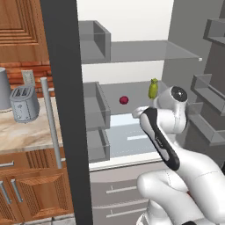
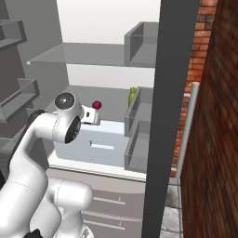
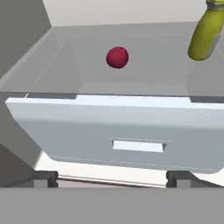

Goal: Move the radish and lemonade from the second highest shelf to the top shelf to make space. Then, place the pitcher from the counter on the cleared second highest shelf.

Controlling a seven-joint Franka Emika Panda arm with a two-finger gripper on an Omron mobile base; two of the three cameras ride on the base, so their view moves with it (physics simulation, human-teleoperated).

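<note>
Radish (image 3: 117,57), small dark red-magenta ball, lying free toward the back of the second highest grey shelf (image 1: 132,90) inside the open fridge; lemonade (image 3: 202,36), small olive-green bottle with narrow neck and greyish band near the top, standing upright on the same shelf, well apart from the ball and nearer the door-side wall. Both not yet on the top shelf (image 1: 176,52), thin grey glass-like panel one level above, with nothing seen on it. Tool (image 3: 111,178) with tips spread wide and holding nothing, hanging in front of the pale drawer (image 3: 131,131) under that shelf, lower than the ball and short of it. Judged to be the first step, the reach for the radish. Next move probably calls for going up and forward over the drawer edge, centring the wide tips around the ball, then closing gently, as a round thing may roll away. Pitcher step comes later.
</note>
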